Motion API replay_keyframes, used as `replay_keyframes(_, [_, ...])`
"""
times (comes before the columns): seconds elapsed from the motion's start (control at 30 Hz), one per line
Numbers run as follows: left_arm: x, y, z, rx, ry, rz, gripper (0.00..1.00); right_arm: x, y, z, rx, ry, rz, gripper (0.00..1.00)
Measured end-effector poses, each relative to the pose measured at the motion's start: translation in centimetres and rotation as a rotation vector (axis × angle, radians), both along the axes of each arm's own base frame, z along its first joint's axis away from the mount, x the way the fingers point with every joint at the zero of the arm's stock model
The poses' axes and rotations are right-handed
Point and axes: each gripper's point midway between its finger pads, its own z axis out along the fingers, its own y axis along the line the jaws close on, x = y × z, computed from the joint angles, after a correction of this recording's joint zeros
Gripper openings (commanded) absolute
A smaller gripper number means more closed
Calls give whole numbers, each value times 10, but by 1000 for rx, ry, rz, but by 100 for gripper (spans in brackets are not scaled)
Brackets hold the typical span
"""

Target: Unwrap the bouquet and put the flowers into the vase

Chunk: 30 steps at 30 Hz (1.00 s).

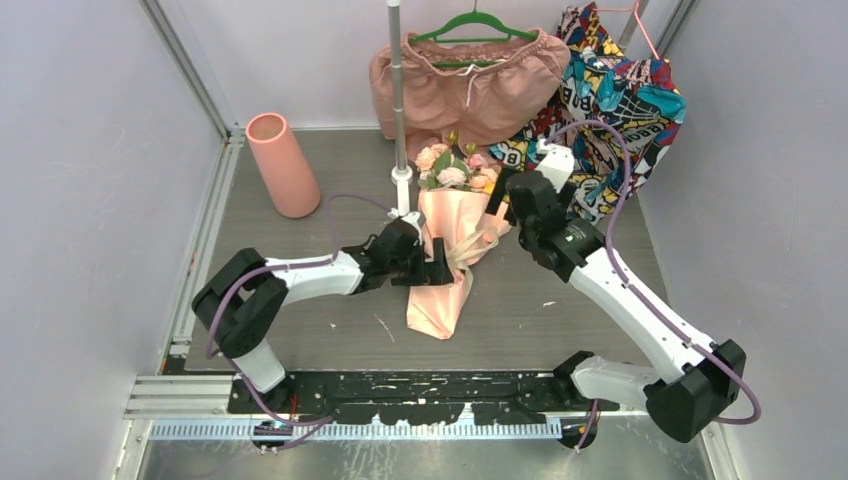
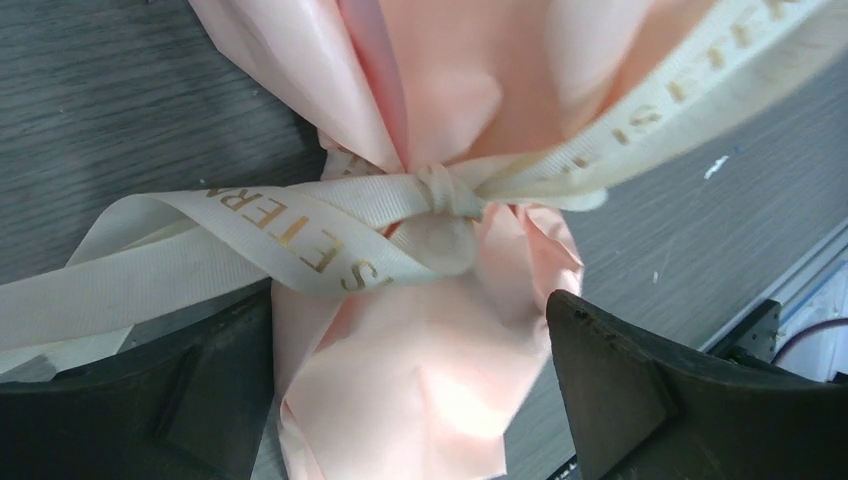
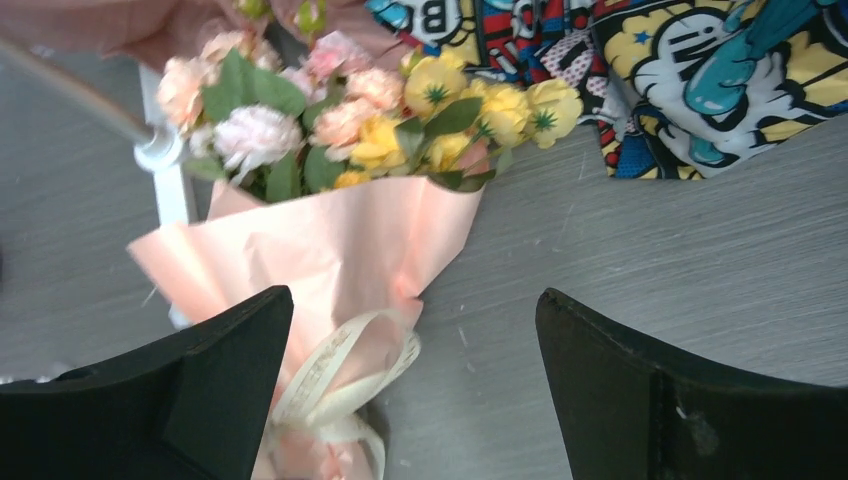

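Nothing of the task looks done yet: the wrap is on, and the vase point(image 1: 283, 165) shows nothing in its mouth. It stands well off to the left of the left gripper point(image 2: 410, 300) and beyond it, salmon-pink, matte, wider at the base.

The left gripper has its jaws spread wide, one on each side of the bouquet point(image 1: 447, 240) at its narrow waist. The paper point(image 2: 420, 400) lies between them, but whether either jaw presses it cannot be told. Just ahead of the jaws the cream ribbon point(image 2: 300, 230), printed with gold letters, is drawn into a tight knot point(image 2: 440, 190), with loose loops trailing to the gripper's left.

The bouquet lies on the table between the two grippers; it is a pale pink cone, crumpled at its near tail and open at the far end.

The right gripper point(image 3: 415, 300) is also spread wide and holds nothing. It hangs over the table beside the cone's upper right edge, with the paper under its left jaw and bare table under its right. The flowers point(image 3: 380, 110) sit ahead of it and a little to its left; they are pink roses and yellow blooms with green leaves, packed close in the cone's mouth.

What is left, by this reading, is all of it: loosen the knot; open the paper; lift the stems out; carry them to the vase.
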Motion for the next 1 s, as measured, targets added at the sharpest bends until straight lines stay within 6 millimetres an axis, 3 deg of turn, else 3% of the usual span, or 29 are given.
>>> replay_keyframes(0.13, [-5,5,25,-6,-55,-36,100,-24,32,4,-70,28,95,95])
replay_keyframes(0.27, [-9,19,75,-19,-178,-70,100,-48,66,-15,-164,85,208,92])
replay_keyframes(0.33, [-10,30,103,-26,-254,-63,100,-53,72,-23,-195,107,229,82])
replay_keyframes(0.43, [-10,52,135,-8,-353,-27,100,-53,68,-32,-219,115,205,54])
replay_keyframes(0.53, [-8,74,149,36,-418,22,100,-54,62,-47,-227,119,172,49])
replay_keyframes(0.63, [-5,94,137,85,-417,65,100,-58,58,-69,-239,149,162,63])
replay_keyframes(0.77, [0,117,93,170,-327,111,100,-58,63,-83,-228,177,164,72])
replay_keyframes(0.87, [4,121,68,206,-256,127,100,-58,69,-99,-212,199,174,73])
replay_keyframes(1.0, [5,111,51,198,-198,116,100,-68,68,-131,-213,255,191,79])
